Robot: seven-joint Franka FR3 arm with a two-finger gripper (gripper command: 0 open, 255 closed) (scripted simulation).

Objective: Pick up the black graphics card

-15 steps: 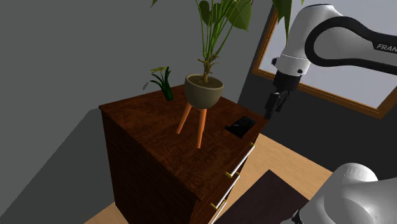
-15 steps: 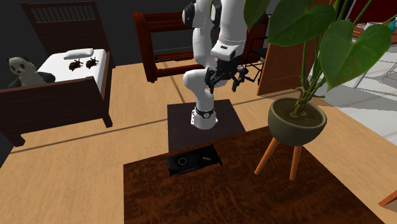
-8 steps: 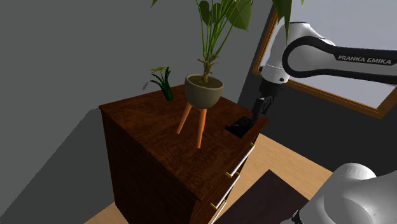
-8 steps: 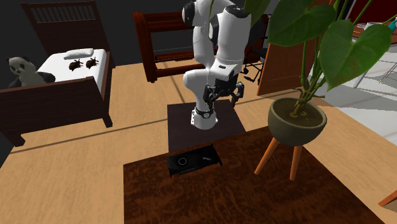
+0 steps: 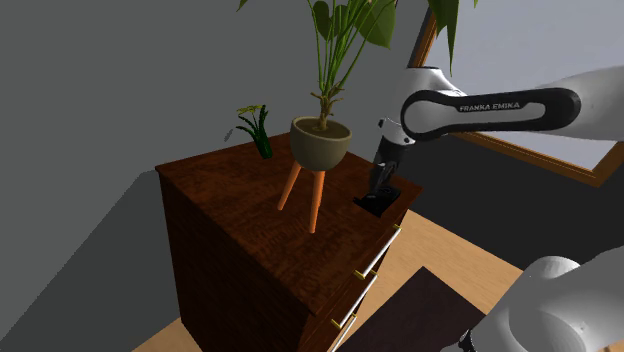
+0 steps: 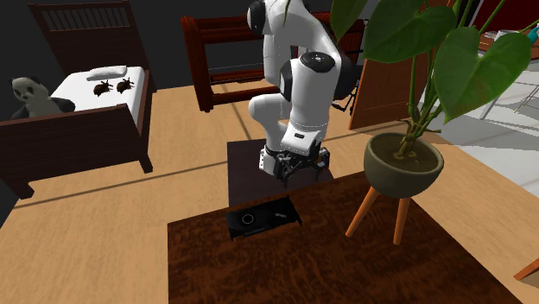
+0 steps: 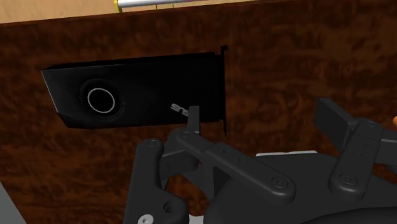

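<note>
We work over a dark, glossy burl-wood dresser [image 5: 235, 235] in a bedroom, with a potted plant [image 5: 320, 143] on orange tripod legs beside the hand. The gripper [image 7: 254, 137] hovers low with its fingers spread wide, holding nothing. The black graphics card [image 7: 137, 89] lies flat just ahead of the fingertips, near the dresser's edge. We judge it stiff, fairly light and smooth-shelled. We would clasp it across the boxy shroud's narrow width, clear of the round fan and thin bracket.

We see the gripper [image 6: 299, 171] hanging low in front of the white arm's [image 6: 298, 82] base, near the black graphics card [image 6: 263, 218] but apart from it. The card lies flat at the edge of a dark wooden top [image 6: 207, 268], with a potted plant [image 6: 402, 168] on wooden legs towards the second exterior view's right.
</note>
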